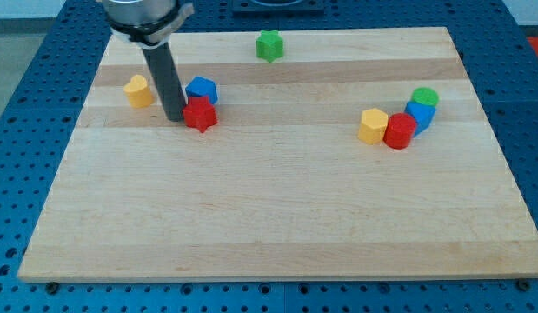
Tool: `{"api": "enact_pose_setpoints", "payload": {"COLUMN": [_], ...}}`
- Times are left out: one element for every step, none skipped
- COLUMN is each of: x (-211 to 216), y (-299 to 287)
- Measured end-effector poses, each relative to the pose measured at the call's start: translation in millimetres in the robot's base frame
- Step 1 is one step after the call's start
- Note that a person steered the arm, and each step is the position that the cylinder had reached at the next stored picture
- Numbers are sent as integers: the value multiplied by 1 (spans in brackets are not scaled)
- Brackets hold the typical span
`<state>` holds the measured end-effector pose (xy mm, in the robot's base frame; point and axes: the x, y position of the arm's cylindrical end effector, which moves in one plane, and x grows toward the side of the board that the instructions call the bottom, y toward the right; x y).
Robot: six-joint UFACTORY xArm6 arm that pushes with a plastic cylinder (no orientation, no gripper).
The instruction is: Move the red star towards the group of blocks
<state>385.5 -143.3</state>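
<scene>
In the upper left of the frame, the rod's tip (175,117) is seen on the wooden board (277,226), pressed against the left side of the red star (200,115); nothing is grasped, as the rod has no jaws. A blue block (202,89) touches the star from above, and a yellow block (139,90) lies left of the rod. The group is found at centre right, well apart: a yellow hexagonal block (372,125), red cylinder (400,131), blue block (420,114) and green block (424,96), while a green star (269,46) sits at the top.

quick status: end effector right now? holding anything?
No gripper: my tip holds nothing. It sits at the red star's left edge in the view, seemingly touching.

my tip (175,117) touching red star (200,114), view's left
</scene>
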Motion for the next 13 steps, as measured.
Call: {"api": "enact_pose_setpoints", "payload": {"x": [4, 14, 21, 32, 43, 43, 39, 26, 11, -6, -25, -34, -36], "y": [30, 52, 77, 96, 112, 130, 146, 152, 160, 171, 183, 199, 220]}}
